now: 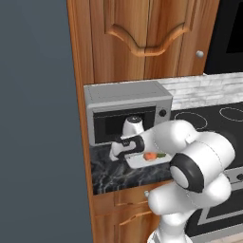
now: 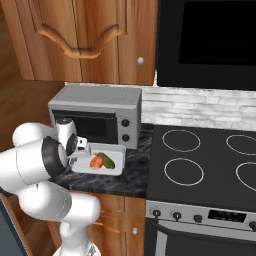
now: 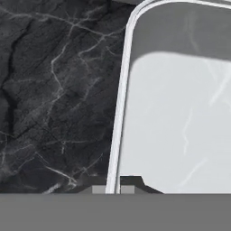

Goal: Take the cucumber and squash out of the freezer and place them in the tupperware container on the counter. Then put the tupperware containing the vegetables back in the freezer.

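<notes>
At the tray's near-left rim, the gripper (image 3: 113, 188) is clamped on the tray (image 3: 180, 117), one fingertip on either side of the thin white edge. Inside the tray (image 2: 114, 167) lie the squash (image 2: 96, 162) and the cucumber (image 2: 106, 160), touching, on the counter (image 2: 125, 184) just before the microwave (image 2: 97, 114). Right of it sits the stovetop (image 2: 205, 167).

The white arm folds forward from the base, elbow bulging high, wrist bent down toward the worktop (image 1: 109, 175). Its claw (image 3: 113, 189) is clamped tight on the rim of the tupperware container (image 3: 118, 117), one fingertip either side
</notes>
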Motion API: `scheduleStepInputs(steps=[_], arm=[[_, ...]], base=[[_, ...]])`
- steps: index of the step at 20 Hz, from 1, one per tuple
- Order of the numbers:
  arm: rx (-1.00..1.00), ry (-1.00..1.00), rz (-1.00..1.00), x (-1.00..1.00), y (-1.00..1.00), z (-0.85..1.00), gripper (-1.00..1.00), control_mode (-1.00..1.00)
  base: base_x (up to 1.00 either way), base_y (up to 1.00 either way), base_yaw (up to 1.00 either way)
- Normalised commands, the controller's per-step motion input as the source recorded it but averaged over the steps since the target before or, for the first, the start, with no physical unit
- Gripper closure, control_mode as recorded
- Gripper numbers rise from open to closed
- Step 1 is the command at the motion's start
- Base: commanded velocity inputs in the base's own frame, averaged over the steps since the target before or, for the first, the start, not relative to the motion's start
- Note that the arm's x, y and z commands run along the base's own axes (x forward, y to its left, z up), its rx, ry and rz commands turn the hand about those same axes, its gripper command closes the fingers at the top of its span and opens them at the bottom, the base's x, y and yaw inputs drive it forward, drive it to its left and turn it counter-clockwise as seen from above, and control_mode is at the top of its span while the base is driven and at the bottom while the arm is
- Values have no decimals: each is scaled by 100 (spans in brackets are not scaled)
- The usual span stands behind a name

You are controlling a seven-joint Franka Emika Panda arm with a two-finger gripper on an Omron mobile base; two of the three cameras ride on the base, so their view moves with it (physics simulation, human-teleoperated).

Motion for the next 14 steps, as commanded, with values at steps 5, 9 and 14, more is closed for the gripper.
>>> scheduleStepInputs(steps=[5, 9, 14], arm=[[3, 1, 4, -9, -10, 82, 100, -100], [-9, 3, 0, -11, 3, 66, 100, -100], [-17, 3, 0, -11, 0, 74, 100, -100]], base=[[0, 0, 0], [0, 0, 0], [0, 0, 0]])
